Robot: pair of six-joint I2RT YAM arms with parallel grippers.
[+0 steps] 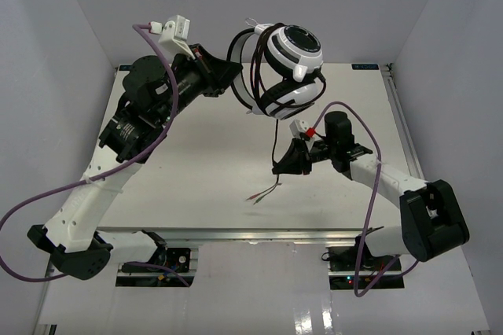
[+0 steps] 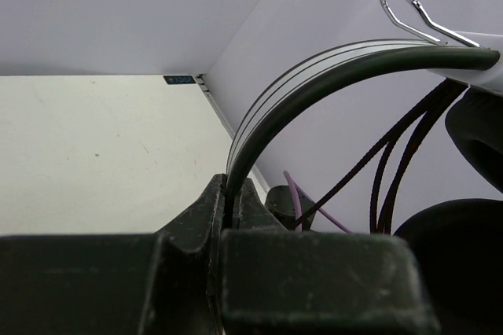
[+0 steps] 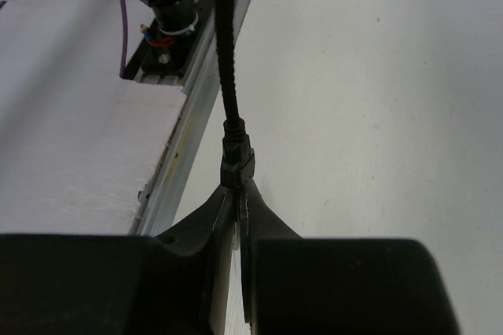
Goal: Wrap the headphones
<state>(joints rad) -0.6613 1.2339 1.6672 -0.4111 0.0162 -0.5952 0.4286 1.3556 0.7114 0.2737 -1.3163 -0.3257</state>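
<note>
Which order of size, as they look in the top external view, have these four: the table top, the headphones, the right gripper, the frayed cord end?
1. table top
2. headphones, held high, nearer the camera, so probably enlarged
3. right gripper
4. frayed cord end, only thin wires

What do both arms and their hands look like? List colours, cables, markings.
The left arm and right arm share white link shells with black joint housings. A purple cable loops along each. The left wrist bears a white camera mount; the right shows a red fitting. The left hand and right hand are black, each with two wedge-shaped fingers.
</note>
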